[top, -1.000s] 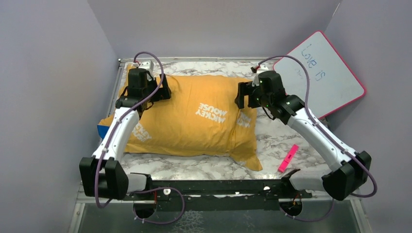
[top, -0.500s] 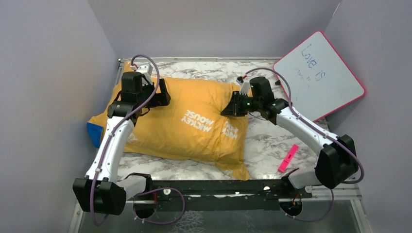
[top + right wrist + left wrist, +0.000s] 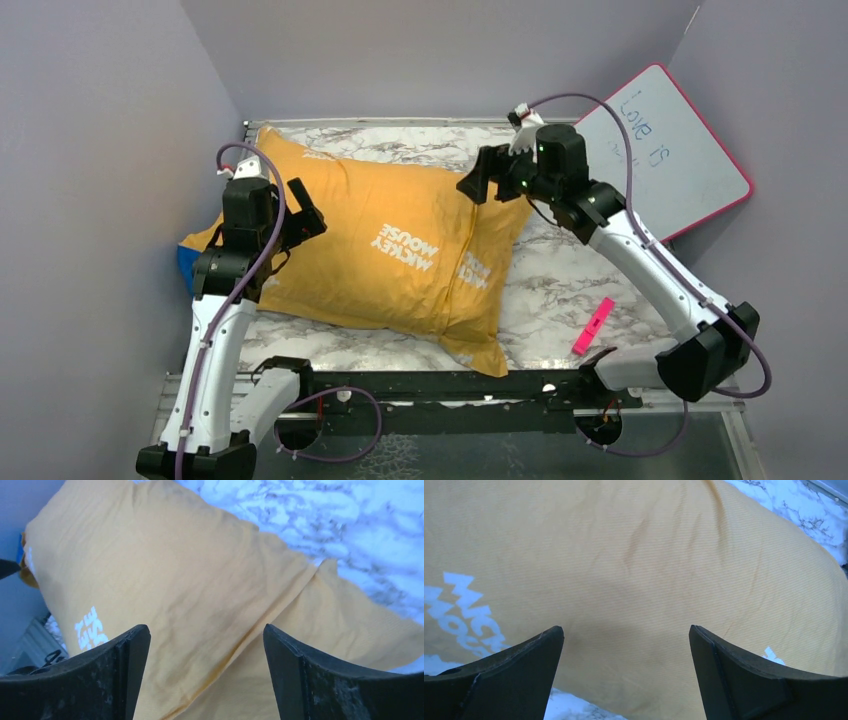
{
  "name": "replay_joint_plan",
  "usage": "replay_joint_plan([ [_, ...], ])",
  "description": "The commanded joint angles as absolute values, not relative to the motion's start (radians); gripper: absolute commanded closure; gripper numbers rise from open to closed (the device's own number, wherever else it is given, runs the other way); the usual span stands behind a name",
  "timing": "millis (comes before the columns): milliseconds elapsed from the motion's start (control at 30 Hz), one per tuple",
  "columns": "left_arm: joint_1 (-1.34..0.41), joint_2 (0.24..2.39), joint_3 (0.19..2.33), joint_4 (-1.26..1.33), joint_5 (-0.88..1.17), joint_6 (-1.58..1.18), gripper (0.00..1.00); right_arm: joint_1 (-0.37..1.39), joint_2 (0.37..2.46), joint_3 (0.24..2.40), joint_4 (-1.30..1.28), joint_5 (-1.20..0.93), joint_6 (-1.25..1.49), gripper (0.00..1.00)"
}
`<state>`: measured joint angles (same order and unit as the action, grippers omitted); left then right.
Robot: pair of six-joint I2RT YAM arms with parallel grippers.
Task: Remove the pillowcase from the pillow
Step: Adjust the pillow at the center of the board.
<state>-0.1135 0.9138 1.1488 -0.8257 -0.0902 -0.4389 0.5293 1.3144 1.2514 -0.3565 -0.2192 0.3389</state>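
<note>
The pillowcase (image 3: 390,250), orange-yellow with white lettering, lies across the marble table with its blue face peeking out at the left edge (image 3: 186,262). It fills the left wrist view (image 3: 634,570) and the right wrist view (image 3: 165,595), where a fold line crosses it. The pillow is hidden inside it. My left gripper (image 3: 305,205) is open and empty over the case's left part (image 3: 626,635). My right gripper (image 3: 478,178) is open and empty above the case's upper right end (image 3: 206,635).
A pink-edged whiteboard (image 3: 660,150) leans at the back right. A pink marker (image 3: 593,326) lies on the marble table (image 3: 590,280) at the right. Grey walls close in on the left, back and right.
The pillowcase has shifted and turned. My left gripper drew back toward the left; my right gripper rose and moved toward the back.
</note>
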Motion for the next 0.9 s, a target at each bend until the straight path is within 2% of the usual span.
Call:
replay_joint_plan([
  [0,-0.116,0.868,1.095,-0.961,-0.129,-0.551,0.01,0.533,1.446,1.446,-0.421,-0.176,0.129,0.12],
  [100,-0.115,0.829,1.054,-1.008,-0.062,-0.568,0.02,0.532,1.615,1.619,-0.509,-0.255,0.085,0.11],
  [200,-0.116,0.787,0.969,-1.008,0.084,-0.604,0.01,0.532,1.807,1.778,-0.605,-0.476,0.058,0.12],
  [300,-0.116,0.737,0.844,-0.908,0.268,-0.640,0.02,0.535,1.974,1.908,-0.716,-0.747,0.047,0.22],
  [367,-0.115,0.727,0.765,-0.819,0.383,-0.676,0.02,0.546,2.036,1.931,-0.769,-0.832,0.045,0.27],
  [433,-0.115,0.733,0.703,-0.713,0.432,-0.713,0.04,0.557,2.034,1.885,-0.766,-0.802,0.049,0.33],
  [500,-0.115,0.752,0.653,-0.597,0.443,-0.727,0.08,0.559,1.980,1.792,-0.707,-0.751,0.061,0.49],
  [600,-0.116,0.823,0.639,-0.471,0.446,-0.711,0.29,0.556,1.867,1.668,-0.638,-0.628,0.072,0.73],
  [667,-0.117,0.896,0.673,-0.412,0.469,-0.683,0.38,0.555,1.793,1.613,-0.620,-0.537,0.084,0.96],
  [700,-0.118,0.944,0.699,-0.395,0.474,-0.670,0.46,0.554,1.760,1.584,-0.615,-0.498,0.090,0.99],
  [733,-0.119,0.966,0.725,-0.378,0.479,-0.653,0.48,0.554,1.724,1.557,-0.612,-0.465,0.097,0.99],
  [867,-0.123,1.087,0.812,-0.339,0.458,-0.598,0.48,0.551,1.589,1.368,-0.550,-0.298,0.153,0.99],
])
